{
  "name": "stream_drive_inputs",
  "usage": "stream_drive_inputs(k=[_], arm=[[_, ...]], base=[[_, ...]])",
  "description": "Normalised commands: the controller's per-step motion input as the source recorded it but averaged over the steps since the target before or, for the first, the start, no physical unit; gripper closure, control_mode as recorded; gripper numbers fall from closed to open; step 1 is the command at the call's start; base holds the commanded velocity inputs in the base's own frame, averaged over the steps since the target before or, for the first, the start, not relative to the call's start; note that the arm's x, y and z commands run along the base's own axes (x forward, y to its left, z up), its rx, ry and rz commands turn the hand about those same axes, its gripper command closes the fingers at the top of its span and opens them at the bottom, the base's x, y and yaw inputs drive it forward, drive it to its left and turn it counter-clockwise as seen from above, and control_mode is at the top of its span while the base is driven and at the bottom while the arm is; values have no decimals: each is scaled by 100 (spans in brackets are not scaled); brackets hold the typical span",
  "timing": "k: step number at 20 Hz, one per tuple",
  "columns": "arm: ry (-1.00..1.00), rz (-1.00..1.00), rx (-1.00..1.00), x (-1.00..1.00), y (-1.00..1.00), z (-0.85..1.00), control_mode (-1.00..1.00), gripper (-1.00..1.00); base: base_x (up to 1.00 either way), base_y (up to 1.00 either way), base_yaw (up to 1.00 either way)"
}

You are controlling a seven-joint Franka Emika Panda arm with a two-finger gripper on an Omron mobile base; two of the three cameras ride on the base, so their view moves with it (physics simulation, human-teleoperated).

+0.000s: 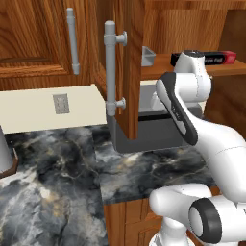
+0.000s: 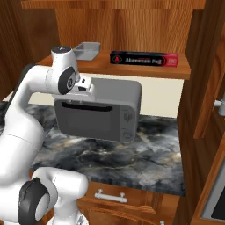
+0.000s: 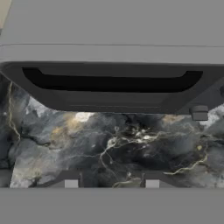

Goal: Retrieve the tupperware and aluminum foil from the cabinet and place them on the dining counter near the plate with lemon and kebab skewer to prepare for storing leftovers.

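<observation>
The cabinet stands open, its door with a long grey bar handle swung toward me. On its shelf sits the grey tupperware at the left. To its right lies the aluminum foil, a black box with a red end. My gripper hangs below the shelf in front of the microwave's upper left corner. It is open, with bare marble showing between the fingertips. The dining counter, plate, lemon and kebab skewer are out of view.
A big grey microwave stands on the veined wall-side counter right under the shelf. Another open door hangs at the right. A closed cabinet door with a handle and a wall outlet are at the left.
</observation>
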Motion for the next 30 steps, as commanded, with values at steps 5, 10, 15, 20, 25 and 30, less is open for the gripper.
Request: stream_drive_inputs(k=[5,10,15,20,25,30], arm=[[-15,0,0,-8,0,10,-100,-100],[-28,-3,0,-6,0,49,-100,-100],[-31,-10,0,0,-10,64,-100,-100],[-29,-15,0,1,-21,53,-100,-100],[-22,-20,0,12,-30,29,-100,-100],[-7,-17,0,35,-22,1,-100,-100]], base=[[0,0,0],[0,0,0],[0,0,0],[0,0,0],[0,0,0],[0,0,0]])
